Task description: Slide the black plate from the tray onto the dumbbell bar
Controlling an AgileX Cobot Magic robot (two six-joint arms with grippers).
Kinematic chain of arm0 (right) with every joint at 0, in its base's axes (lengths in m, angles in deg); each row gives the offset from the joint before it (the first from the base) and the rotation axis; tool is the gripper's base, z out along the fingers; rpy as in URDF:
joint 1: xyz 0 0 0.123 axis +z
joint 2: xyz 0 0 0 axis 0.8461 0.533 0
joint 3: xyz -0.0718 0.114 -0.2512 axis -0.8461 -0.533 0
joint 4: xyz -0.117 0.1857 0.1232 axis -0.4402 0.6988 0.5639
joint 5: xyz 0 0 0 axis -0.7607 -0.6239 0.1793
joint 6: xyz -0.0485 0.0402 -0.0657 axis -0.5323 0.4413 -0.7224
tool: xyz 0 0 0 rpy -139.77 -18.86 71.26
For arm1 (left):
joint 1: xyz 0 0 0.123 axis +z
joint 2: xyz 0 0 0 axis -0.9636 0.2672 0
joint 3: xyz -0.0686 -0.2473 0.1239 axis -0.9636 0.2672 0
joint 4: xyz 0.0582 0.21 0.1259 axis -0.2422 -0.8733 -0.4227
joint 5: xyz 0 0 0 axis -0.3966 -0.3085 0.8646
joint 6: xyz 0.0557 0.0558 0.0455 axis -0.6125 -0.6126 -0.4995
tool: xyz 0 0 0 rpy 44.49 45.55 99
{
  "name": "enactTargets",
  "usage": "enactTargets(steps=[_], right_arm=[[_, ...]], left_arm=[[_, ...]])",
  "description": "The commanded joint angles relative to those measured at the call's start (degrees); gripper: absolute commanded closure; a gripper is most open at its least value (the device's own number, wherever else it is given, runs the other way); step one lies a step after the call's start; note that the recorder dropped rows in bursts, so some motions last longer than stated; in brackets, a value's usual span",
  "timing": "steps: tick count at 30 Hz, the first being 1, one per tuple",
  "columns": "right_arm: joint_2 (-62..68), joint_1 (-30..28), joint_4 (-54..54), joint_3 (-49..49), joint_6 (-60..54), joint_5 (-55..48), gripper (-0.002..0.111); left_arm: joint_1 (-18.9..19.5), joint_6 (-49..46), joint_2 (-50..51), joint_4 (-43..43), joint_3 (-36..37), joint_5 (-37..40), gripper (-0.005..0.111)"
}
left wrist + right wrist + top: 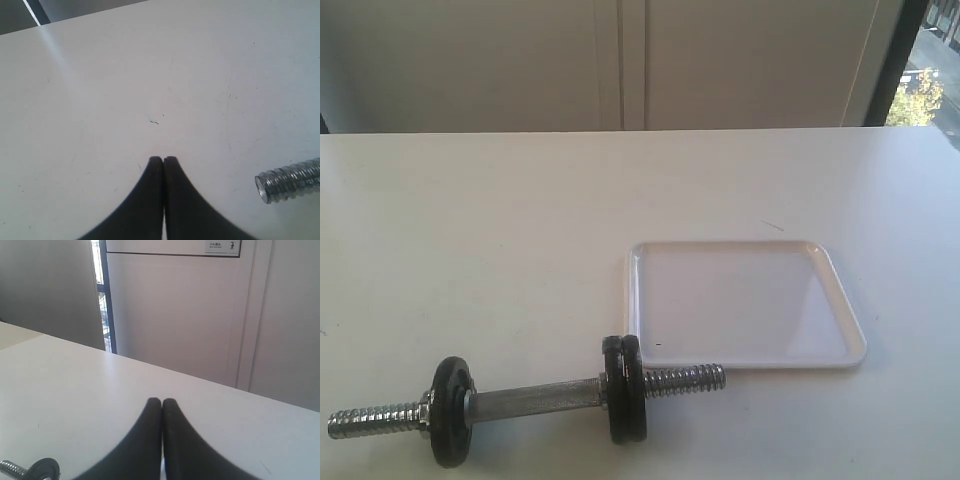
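The chrome dumbbell bar (535, 397) lies on the white table near the front edge. Two black plates (626, 392) stand side by side on its right threaded part, just left of the tray. Another black plate (451, 412) sits on its left part. The white tray (745, 305) lies to the right with nothing on it. Neither gripper shows in the exterior view. My left gripper (163, 159) is shut and holds nothing, with a threaded bar end (287, 180) off to one side. My right gripper (161, 401) is shut and holds nothing; a plate (44, 469) and a bar end (10, 467) show at the frame's edge.
The white table (520, 230) stretches back to a pale wall with panel seams. A window (920, 70) shows at the far right.
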Motion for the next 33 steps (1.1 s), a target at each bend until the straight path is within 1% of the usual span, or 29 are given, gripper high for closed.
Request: enactTargets(steps=[1, 5, 7, 12, 14, 19, 23, 26, 33], right_arm=[[-0.4, -0.3, 0.2, -0.4, 0.3, 0.2, 0.108], [-0.4, -0.3, 0.2, -0.4, 0.3, 0.2, 0.108], [-0.4, -0.3, 0.2, -0.4, 0.3, 0.2, 0.108], [-2.8, -0.3, 0.2, -0.4, 0.3, 0.1, 0.108], [-4.5, -0.3, 0.2, -0.6, 0.3, 0.2, 0.108], [-8.4, -0.3, 0.2, -2.9, 0.3, 0.7, 0.108], [-9.7, -0.6, 0.2, -6.1, 0.3, 0.7, 0.108], [-10.5, -2.4, 0.2, -9.2, 0.3, 0.7, 0.108], [-13.2, -7.1, 0.2, -17.9, 0.3, 0.7, 0.108]], left_arm=[[0.2, 0.1, -0.2, 0.7, 0.2, -0.3, 0.107], [0.2, 0.3, -0.2, 0.7, 0.2, 0.1, 0.107], [0.2, 2.5, -0.2, 0.9, 0.2, 0.2, 0.107], [0.2, 21.2, -0.2, 1.1, 0.2, 0.1, 0.107], [0.2, 23.7, -0.2, 1.1, 0.2, -0.2, 0.107], [0.2, 22.4, -0.2, 1.1, 0.2, -0.6, 0.107], [0.2, 17.8, -0.2, 1.0, 0.2, -0.6, 0.107], [0.2, 13.7, -0.2, 0.9, 0.2, -0.6, 0.107], [0.2, 13.6, -0.2, 0.9, 0.2, -0.7, 0.107]])
